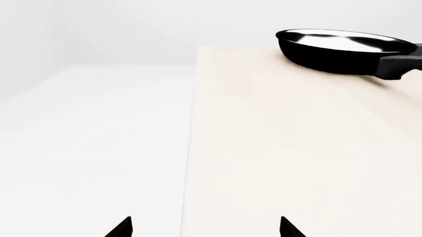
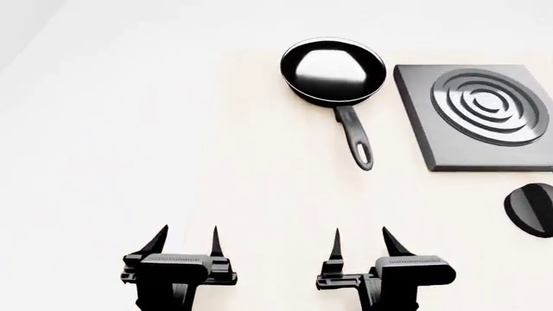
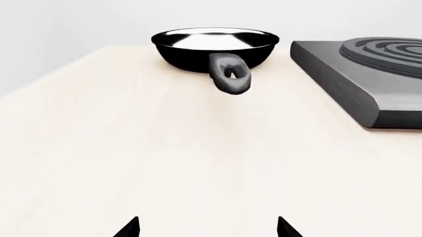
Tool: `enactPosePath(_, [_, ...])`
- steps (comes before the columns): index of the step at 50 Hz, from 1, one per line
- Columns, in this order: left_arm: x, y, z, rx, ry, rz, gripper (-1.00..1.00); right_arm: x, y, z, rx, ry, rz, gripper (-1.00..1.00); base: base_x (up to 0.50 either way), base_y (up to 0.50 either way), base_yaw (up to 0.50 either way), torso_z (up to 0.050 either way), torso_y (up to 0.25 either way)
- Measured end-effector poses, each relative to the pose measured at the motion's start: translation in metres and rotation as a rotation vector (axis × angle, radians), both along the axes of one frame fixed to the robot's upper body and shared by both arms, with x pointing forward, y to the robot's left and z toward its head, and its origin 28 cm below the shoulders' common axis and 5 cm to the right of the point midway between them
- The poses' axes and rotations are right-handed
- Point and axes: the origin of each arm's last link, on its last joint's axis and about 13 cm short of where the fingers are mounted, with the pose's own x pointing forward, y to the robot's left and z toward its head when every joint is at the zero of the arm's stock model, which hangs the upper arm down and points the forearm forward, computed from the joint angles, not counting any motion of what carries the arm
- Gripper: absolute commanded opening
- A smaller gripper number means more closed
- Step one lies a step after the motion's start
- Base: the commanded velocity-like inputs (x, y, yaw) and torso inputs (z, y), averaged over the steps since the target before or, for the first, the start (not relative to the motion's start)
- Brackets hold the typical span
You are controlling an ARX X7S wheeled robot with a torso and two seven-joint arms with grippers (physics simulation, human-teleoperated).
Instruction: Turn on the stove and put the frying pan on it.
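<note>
Overhead head view; low forward wrist views

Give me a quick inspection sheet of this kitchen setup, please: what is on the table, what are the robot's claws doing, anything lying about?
Surface: pale wooden table, bare between the things on it.
Frying pan: sits on the table left of the stove, not on it; handle points toward the robot, inside shiny and empty.
Stove: dark slab with ring burner, nothing on it.
Knob: small round black one, near side of the stove, partly cut off by the head view's edge; untouched.
Clutter: nothing seen.
Left gripper: open, empty, near table edge.
Right gripper: open, empty, facing the pan handle.
Cables: nothing seen.
Surroundings: plain white walls and floor.
</note>
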Motion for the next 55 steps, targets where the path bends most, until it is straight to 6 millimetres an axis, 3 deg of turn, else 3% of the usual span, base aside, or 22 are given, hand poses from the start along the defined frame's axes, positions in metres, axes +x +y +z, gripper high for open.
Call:
enactPosePath(16, [0.0,0.001,0.0,-0.006,-0.003,0.002,1.0,-0.002,-0.006,0.01,0.032,0.015,-0.04,1.0,0.0,0.0,0.0,0.0,0.0])
enactPosePath(39, [0.0,0.001,-0.001,-0.004,-0.004,0.01,1.0,-0.009,-0.036,0.047,0.049,-0.006,-0.169,1.0,0.0,0.0,0.0,0.0,-0.001])
enactPosePath(55, [0.0,0.001,-0.001,-0.009,-0.003,0.014,1.0,-0.013,-0.062,0.063,0.057,-0.022,-0.284,1.0,0.0,0.0,0.0,-0.001,-0.002])
